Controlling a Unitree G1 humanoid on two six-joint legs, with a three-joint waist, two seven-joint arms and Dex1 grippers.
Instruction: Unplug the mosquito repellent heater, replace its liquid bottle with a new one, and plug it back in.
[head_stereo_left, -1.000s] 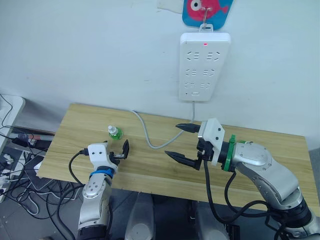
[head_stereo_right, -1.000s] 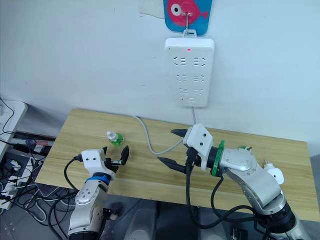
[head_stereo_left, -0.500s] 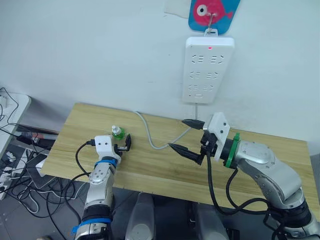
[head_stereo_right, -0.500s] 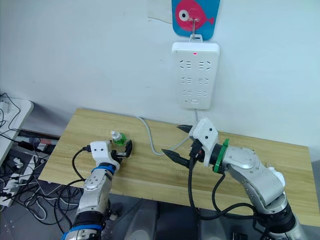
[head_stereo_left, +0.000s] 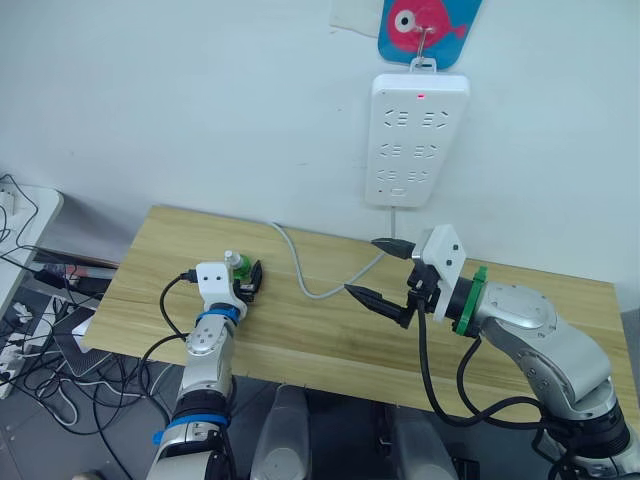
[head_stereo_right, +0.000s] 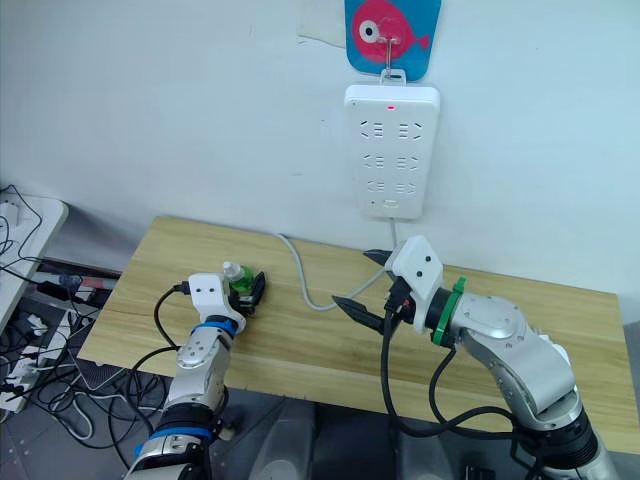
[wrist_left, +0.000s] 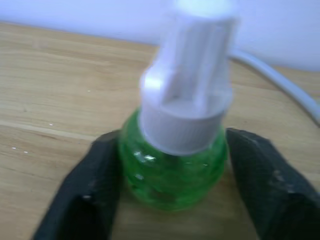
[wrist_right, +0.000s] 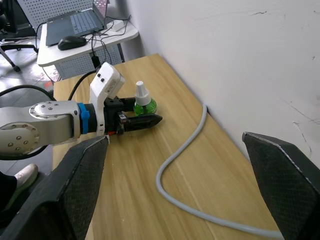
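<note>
- your left gripper (head_stereo_left: 247, 281) has moved in on the green liquid bottle (head_stereo_right: 236, 281) over the last second. earlier it stood short of the bottle; now the bottle sits between its two black fingers (wrist_left: 97, 182).
- finger state, left: spread, one finger on each side of the bottle's green body. in the left wrist view both fingers lie just beside or touching the glass; you cannot tell whether they press on it yet. treat the grasp as not confirmed.
- the bottle stands upright on the wooden table (head_stereo_left: 150, 250), white cap (wrist_left: 187, 100) on top, near the grey cable (head_stereo_left: 300, 270) that runs up to the white power strip (head_stereo_left: 415, 135) on the wall.
- your right gripper (head_stereo_left: 385, 270) hangs above the table's middle, below the power strip. its fingers are spread wide and hold nothing. it has drifted a little toward the wall.
- the sockets of the power strip carry no plug. its red lamp (head_stereo_left: 421, 96) is lit.
- mosquito repellent heater: not identified in the current views. do not assume its position.
- meaning for the task: judged from this, the step in hand is the pickup of the bottle. the next move is to close the left fingers on the green body, below the cap, then lift straight.
- risk: the round body may slip or tip if the fingers close off-centre.
</note>
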